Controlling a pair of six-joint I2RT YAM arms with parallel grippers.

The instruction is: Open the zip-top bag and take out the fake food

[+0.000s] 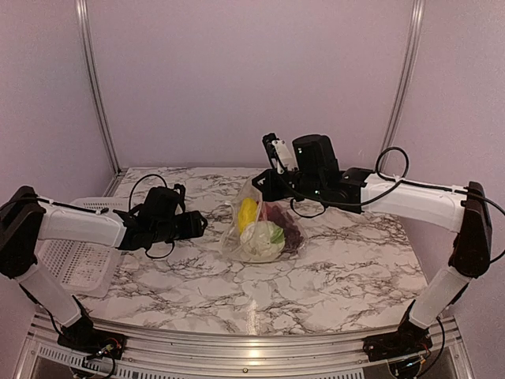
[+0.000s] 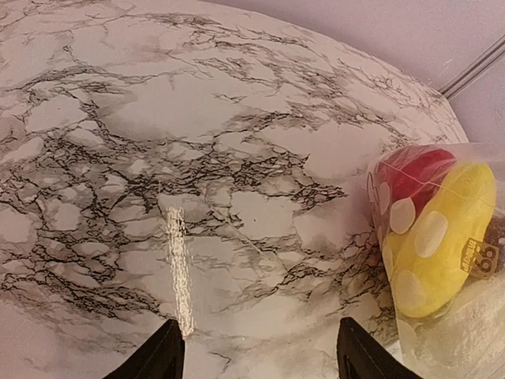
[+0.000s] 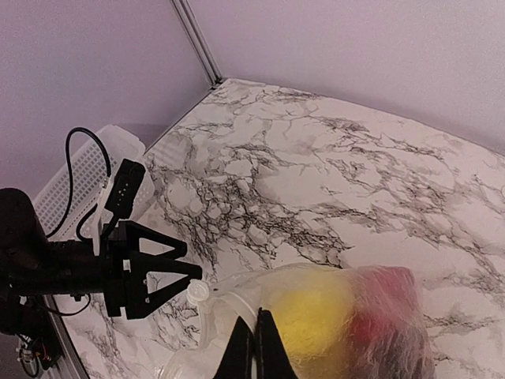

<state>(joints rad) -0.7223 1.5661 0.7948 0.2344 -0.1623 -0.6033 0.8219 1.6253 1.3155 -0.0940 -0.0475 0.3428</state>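
Observation:
The clear zip-top bag (image 1: 256, 225) lies mid-table with the fake food inside: a yellow piece (image 1: 247, 212), a cream-white lump (image 1: 260, 241) and a dark red-purple bunch (image 1: 290, 225). My right gripper (image 1: 259, 183) is shut on the bag's zip edge (image 3: 237, 296) and holds that edge up; the yellow piece (image 3: 316, 324) and a red piece (image 3: 379, 316) show through the plastic. My left gripper (image 1: 203, 223) is open and empty, just left of the bag, apart from it. In the left wrist view the bag (image 2: 442, 237) is at the right, beyond my right fingertip (image 2: 359, 359).
A white lattice basket (image 1: 75, 253) stands at the table's left edge, under my left arm. Lilac walls close the back and sides. Bare marble table (image 1: 331, 276) lies in front of and right of the bag.

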